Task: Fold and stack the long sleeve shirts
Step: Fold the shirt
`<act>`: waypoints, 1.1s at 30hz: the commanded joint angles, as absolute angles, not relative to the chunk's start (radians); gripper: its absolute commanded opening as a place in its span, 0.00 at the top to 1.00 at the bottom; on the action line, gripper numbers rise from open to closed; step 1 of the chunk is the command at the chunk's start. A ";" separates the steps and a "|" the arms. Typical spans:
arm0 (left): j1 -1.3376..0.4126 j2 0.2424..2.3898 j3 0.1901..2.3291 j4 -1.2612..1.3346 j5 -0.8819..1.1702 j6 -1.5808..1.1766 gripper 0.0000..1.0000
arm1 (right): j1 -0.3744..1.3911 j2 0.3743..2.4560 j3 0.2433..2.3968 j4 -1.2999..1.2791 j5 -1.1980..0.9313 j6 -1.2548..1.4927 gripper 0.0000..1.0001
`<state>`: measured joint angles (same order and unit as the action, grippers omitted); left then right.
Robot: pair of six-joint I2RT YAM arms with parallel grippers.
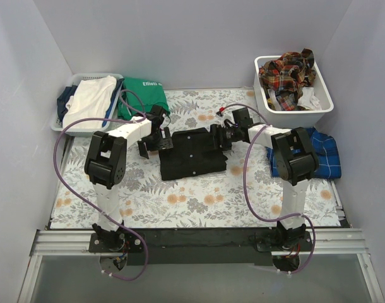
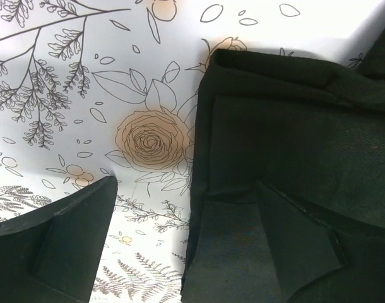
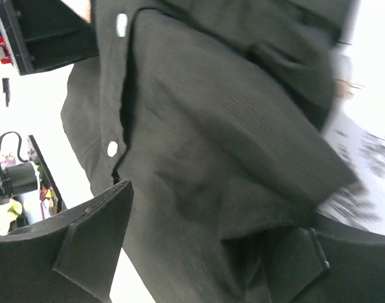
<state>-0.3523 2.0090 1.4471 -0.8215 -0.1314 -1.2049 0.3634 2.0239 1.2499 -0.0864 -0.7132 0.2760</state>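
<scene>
The black long sleeve shirt (image 1: 192, 154) lies folded in the middle of the flowered table. My left gripper (image 1: 156, 144) sits low at its upper left corner. In the left wrist view the left gripper (image 2: 186, 189) is open, one finger over bare table and the other over the black shirt (image 2: 287, 126), straddling its folded edge. My right gripper (image 1: 219, 136) is at the upper right corner. In its wrist view the right gripper (image 3: 218, 211) is open with the black shirt (image 3: 211, 113) bunched between its wide fingers. A blue plaid shirt (image 1: 322, 154) lies at the right. Red-orange plaid shirts (image 1: 287, 69) fill the bin.
A white bin (image 1: 325, 104) stands at the back right. A grey basket (image 1: 60, 123) at the back left holds white cloth (image 1: 88, 101), with a green top (image 1: 142, 95) beside it. White walls close in three sides. The arm bases stand at the near edge.
</scene>
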 commanded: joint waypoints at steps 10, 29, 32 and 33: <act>-0.362 2.062 1.436 -0.816 -0.158 -1.192 0.12 | 0.436 2.111 1.262 -0.118 -0.747 0.321 0.94; -0.255 1.822 1.758 -0.951 -0.061 -1.186 0.09 | 0.402 1.885 1.655 -0.640 -0.188 0.106 0.99; -0.239 1.816 1.766 -0.956 -0.051 -1.183 0.09 | 0.413 1.858 1.745 -0.686 -0.034 0.065 0.99; -0.238 1.816 1.770 -0.957 -0.051 -1.180 0.09 | 0.416 1.852 1.787 -0.696 -0.006 0.036 0.99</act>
<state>-0.2501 1.8629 1.7390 -0.9253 -0.0864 -1.1931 0.4072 1.9404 1.6588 -0.5838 -0.2420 0.1310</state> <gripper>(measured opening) 0.907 0.057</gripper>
